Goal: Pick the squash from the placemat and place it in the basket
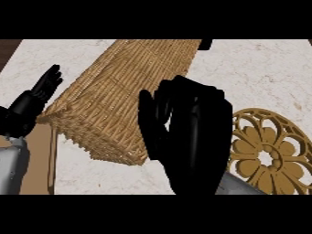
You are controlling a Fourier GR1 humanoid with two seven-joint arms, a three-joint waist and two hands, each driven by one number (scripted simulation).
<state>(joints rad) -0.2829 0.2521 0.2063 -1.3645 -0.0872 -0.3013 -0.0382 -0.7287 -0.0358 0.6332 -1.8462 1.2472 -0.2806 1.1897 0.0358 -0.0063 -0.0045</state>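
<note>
Right hand (189,137), black, fills the centre of the head view, raised close to the camera w/ its back toward us. Fingers look curled inward, thumb at 9 o'clock of the palm, as if wrapped round sth; whatever it carries is hidden behind it, so can't confirm the squash is inside. No squash shows anywhere else, so it's prob. in that grip.

Woven tan wicker basket (118,87) sits at 10–11 o'clock of the hand, seen at a slant, its rim just beside the fingers. Judging by that, the hand is against the basket, which is tipped up off the counter.

Round golden openwork placemat w/ flower pattern (280,155) lies at 3–4 o'clock of the hand, partly covered by the forearm; nothing visible on its exposed part.

Left hand (33,103), at 9 o'clock near the edge, fingers straight and up, resting, out of the way.

White marble counter (266,73) carries all.
</note>
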